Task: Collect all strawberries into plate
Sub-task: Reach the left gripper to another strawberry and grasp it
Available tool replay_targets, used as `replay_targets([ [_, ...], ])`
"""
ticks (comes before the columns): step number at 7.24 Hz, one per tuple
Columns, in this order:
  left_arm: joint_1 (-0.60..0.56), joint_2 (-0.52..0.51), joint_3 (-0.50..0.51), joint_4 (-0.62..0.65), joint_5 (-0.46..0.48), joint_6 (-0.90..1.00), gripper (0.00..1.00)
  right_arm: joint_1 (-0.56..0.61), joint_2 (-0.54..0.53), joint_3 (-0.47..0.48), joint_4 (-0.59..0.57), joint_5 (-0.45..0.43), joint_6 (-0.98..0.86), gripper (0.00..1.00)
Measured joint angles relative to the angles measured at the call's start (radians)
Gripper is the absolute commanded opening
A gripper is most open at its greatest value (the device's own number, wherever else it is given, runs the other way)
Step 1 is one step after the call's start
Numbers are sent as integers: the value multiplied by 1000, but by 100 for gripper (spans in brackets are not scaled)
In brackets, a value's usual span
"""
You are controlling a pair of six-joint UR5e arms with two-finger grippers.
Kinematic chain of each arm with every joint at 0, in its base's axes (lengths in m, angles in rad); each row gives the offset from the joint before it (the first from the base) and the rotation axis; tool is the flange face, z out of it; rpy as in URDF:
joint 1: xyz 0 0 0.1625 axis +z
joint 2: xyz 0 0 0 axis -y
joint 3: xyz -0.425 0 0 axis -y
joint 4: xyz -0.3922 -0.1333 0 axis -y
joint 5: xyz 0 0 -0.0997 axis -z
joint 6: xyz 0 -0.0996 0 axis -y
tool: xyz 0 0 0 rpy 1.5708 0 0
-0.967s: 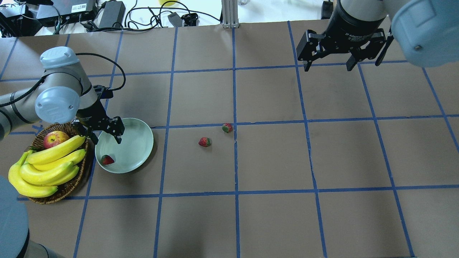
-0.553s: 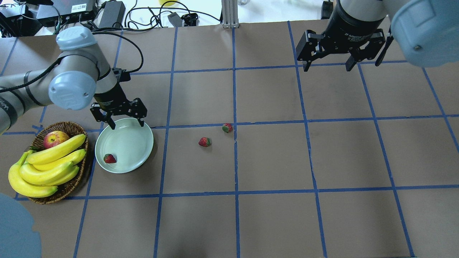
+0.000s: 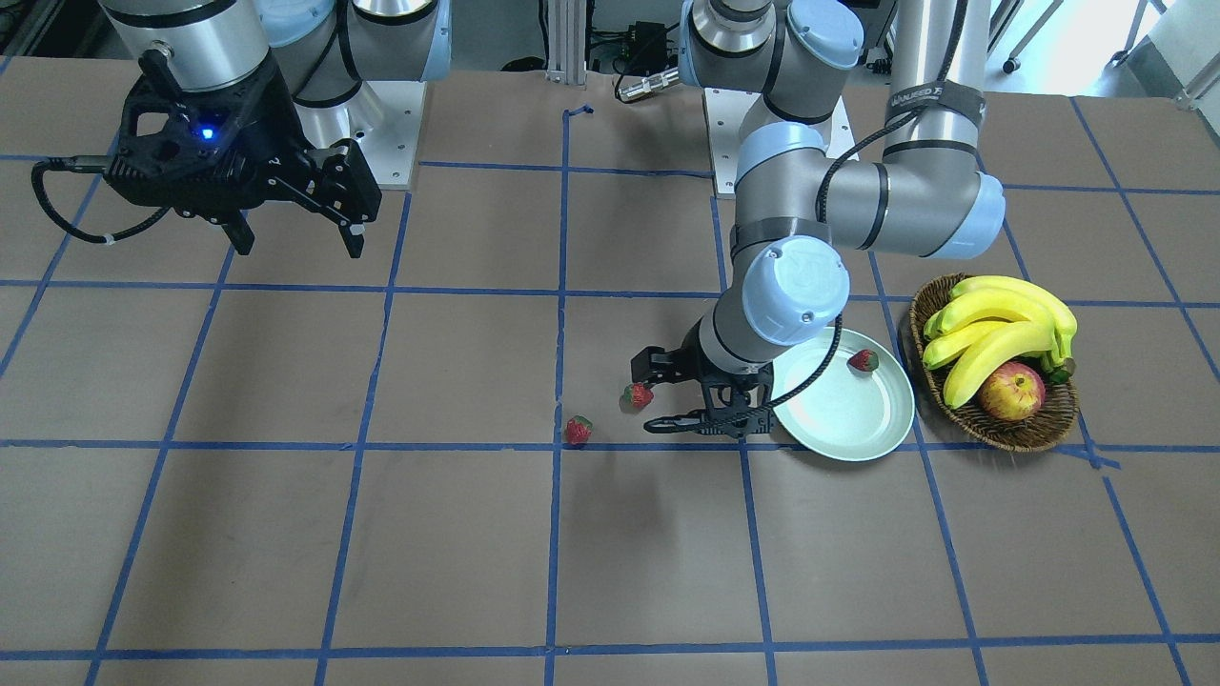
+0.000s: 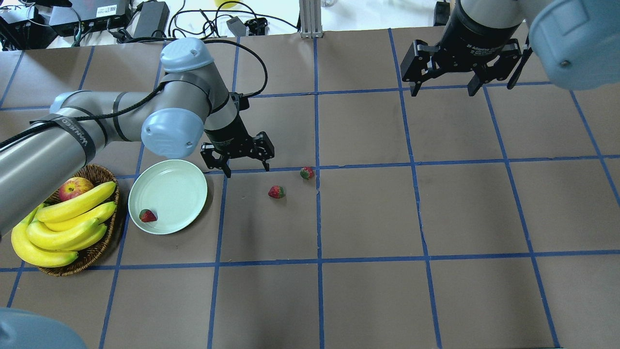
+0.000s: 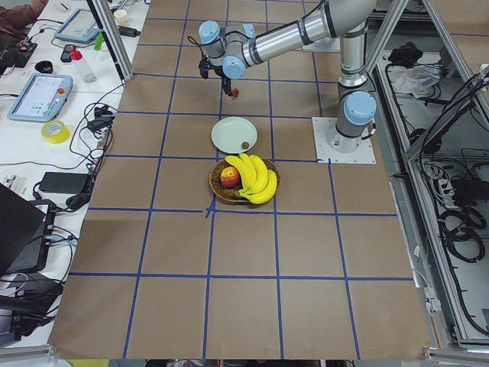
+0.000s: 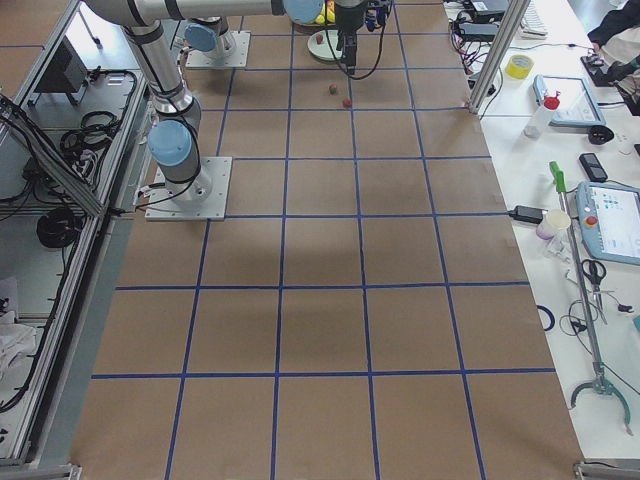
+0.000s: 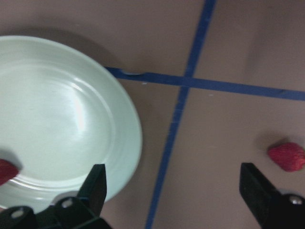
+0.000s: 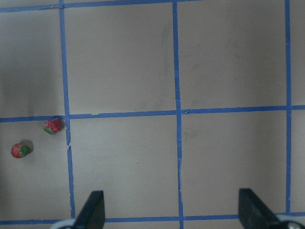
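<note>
The pale green plate [image 4: 177, 186] lies left of centre with one strawberry [image 4: 147, 215] at its near rim. Two more strawberries lie on the brown table: one [image 4: 276, 192] right of the plate, a greener one [image 4: 306, 172] on the blue tape line. My left gripper [image 4: 247, 170] is open and empty, hovering between the plate's right edge and the nearer loose strawberry. The left wrist view shows the plate [image 7: 62, 119] at left and that strawberry [image 7: 287, 156] at right. My right gripper [image 4: 443, 92] is open and empty, high over the far right.
A wicker basket [image 4: 94, 252] with bananas [image 4: 68, 223] and an apple [image 4: 75, 188] stands just left of the plate. Cables and boxes lie beyond the table's far edge.
My left gripper has moved right, from over the plate's far left rim to past its right edge, nearer the loose strawberries. It stays open. The right arm has not moved.
</note>
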Motion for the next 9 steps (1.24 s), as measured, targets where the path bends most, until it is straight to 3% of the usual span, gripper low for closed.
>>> replay_targets([
  [5,-70,-73,-128,273,4,113,95,-1,1,-1,0,-1,-1,100],
  [6,-74,-80,-135,282,5,119,66,-1,1,-2,0,-1,-2,100],
  [7,-76,-78,-136,284,5,122,27,-1,1,-3,0,-1,-2,100],
  [8,-76,-75,-135,281,5,128,0,-1,1,-3,0,-1,-2,100],
  [9,-76,-76,-135,277,6,133,0,-1,1,-3,0,-1,-1,100],
])
